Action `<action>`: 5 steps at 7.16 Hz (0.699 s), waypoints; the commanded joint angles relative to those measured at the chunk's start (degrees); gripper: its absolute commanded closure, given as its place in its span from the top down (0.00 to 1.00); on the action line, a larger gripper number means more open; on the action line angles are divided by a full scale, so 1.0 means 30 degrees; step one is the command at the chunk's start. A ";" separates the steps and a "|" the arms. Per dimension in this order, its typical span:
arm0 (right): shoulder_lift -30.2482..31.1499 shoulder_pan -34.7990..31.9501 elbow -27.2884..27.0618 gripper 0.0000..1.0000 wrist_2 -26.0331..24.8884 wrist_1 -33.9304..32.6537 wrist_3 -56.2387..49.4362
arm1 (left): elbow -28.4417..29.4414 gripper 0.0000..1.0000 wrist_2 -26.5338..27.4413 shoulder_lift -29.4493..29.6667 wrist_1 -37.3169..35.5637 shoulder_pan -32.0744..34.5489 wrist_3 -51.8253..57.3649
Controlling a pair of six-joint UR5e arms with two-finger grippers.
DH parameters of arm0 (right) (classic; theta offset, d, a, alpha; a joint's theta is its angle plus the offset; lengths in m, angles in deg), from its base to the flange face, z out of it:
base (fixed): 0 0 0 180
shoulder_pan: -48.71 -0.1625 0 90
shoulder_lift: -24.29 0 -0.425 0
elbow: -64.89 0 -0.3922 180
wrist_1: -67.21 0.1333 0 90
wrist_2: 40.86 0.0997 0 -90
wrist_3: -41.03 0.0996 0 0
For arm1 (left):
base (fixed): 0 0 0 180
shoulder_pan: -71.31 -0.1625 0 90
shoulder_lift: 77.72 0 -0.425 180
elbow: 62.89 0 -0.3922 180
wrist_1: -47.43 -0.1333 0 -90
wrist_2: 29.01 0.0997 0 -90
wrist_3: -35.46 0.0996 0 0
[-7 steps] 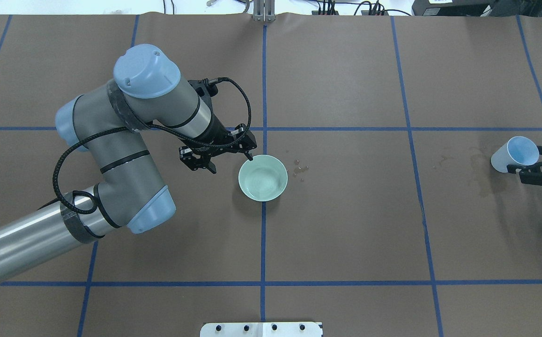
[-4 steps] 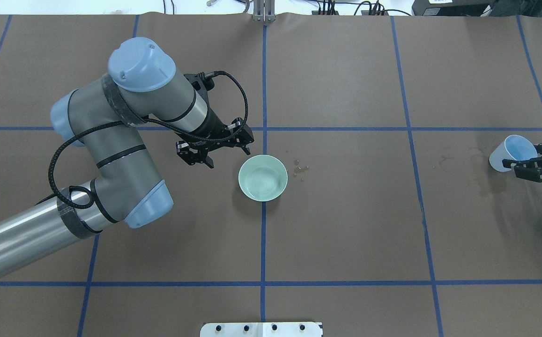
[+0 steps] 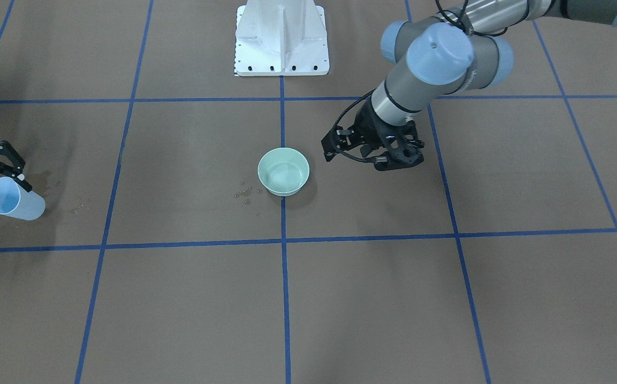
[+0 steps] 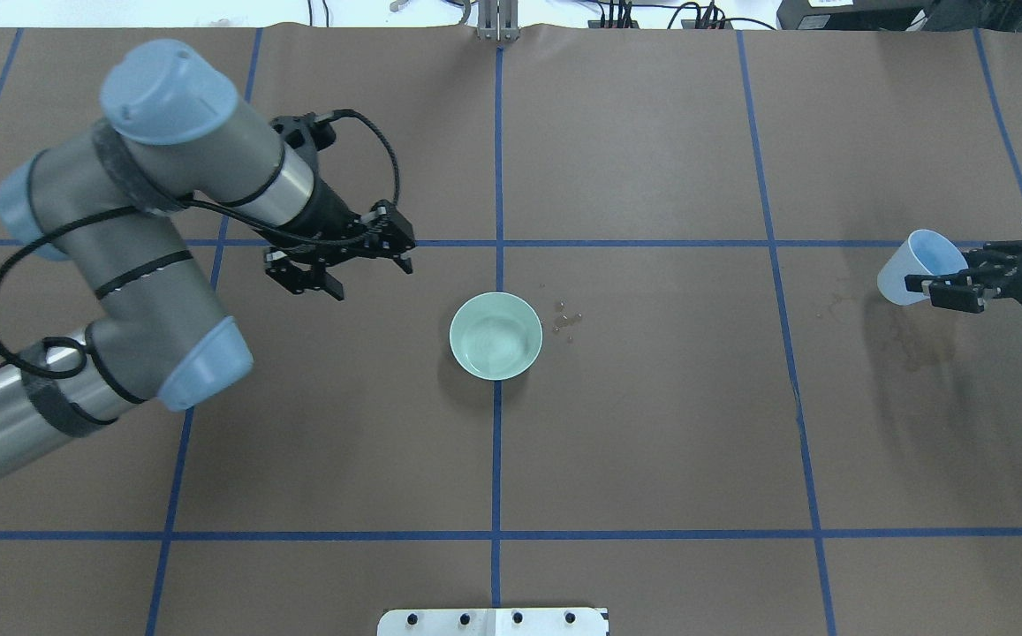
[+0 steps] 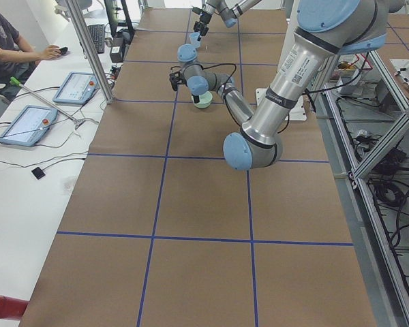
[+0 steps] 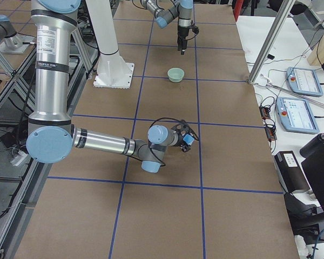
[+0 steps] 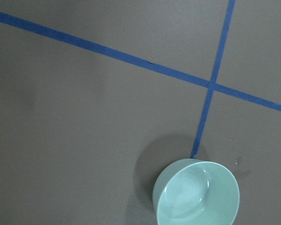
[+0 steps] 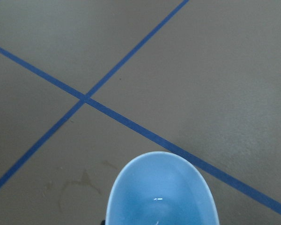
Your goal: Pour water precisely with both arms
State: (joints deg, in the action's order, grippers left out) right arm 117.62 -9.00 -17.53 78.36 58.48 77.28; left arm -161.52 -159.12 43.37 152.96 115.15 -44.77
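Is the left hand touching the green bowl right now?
No, the overhead view shows the left hand off to the side of the green bowl, with bare table between them.

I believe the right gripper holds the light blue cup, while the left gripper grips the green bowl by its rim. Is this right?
Not quite. The left gripper does not grip the green bowl. It is open, empty and apart from the bowl, as the overhead exterior view shows. The right gripper does hold the light blue cup.
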 commanded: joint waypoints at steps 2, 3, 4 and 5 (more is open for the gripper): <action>-0.1306 0.0687 -0.6369 0.00 0.0310 -0.9503 0.1419 | -0.1460 0.92 -0.2740 -0.4232 0.0095 0.3219 0.4847; -0.2734 0.1418 -0.7726 0.00 0.0193 -1.2846 0.1422 | -0.1461 0.92 -0.2772 -0.4761 0.0066 0.3603 0.5786; -0.4343 0.2412 -0.8552 0.00 0.0220 -1.5983 0.1451 | -0.1345 0.92 -0.2743 -0.5202 0.0066 0.3868 0.6549; -0.6274 0.3205 -0.9227 0.00 0.0250 -1.9640 0.1451 | -0.1111 0.92 -0.2743 -0.5264 -0.0079 0.4248 0.7224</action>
State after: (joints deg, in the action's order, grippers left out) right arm 105.24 -2.43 -42.15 79.06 12.40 81.55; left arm -165.46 -167.28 28.44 153.06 126.55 -25.81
